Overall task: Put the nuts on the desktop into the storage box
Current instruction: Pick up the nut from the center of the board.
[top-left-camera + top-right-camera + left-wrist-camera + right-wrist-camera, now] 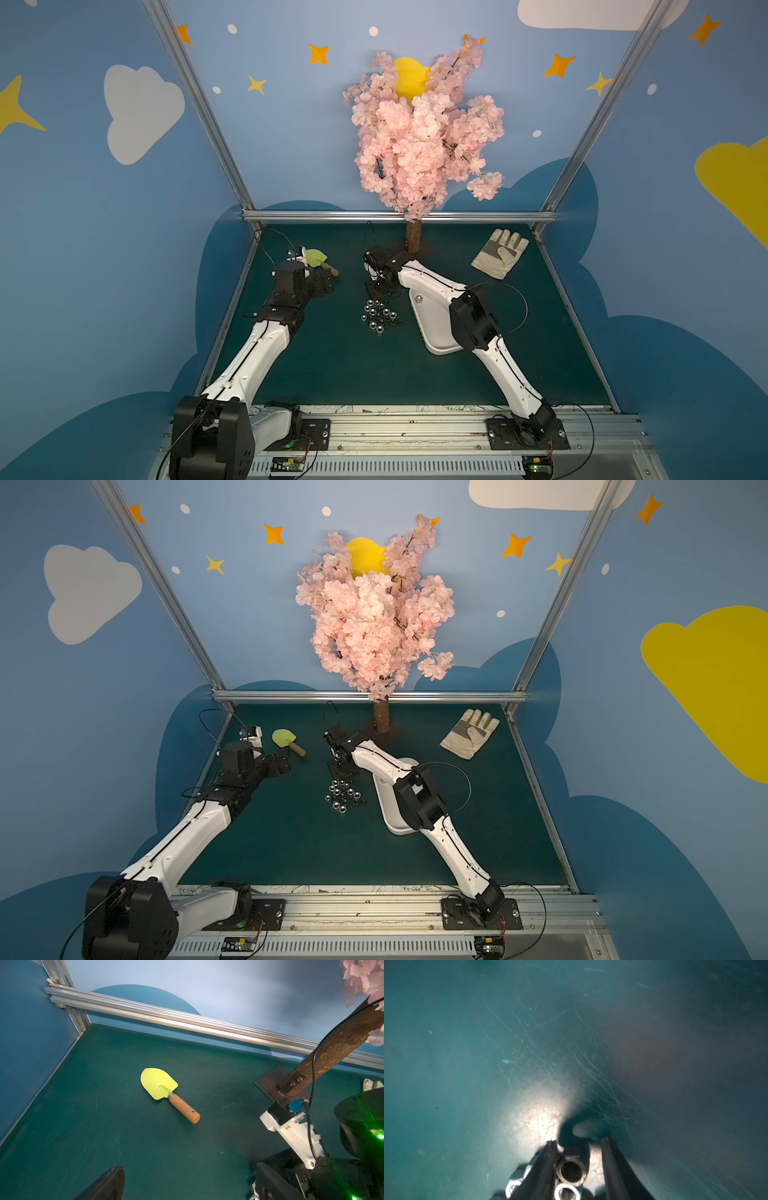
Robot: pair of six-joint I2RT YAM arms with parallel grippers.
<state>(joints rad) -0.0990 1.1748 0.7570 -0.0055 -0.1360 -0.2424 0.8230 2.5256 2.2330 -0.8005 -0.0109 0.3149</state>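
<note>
Our right tool (579, 1140) is down at the table (332, 365) with its fingers apart, straddling one nut (571, 1169) at the far edge of the pile of nuts (379, 316). That nut sits close against one finger (550, 1159), with a clear gap to the other, so nothing is clamped. The white box (436, 349) lies just beside the pile, partly under the right arm. Our left tool (326, 282) is well apart from the pile, and we cannot tell whether it is open.
</note>
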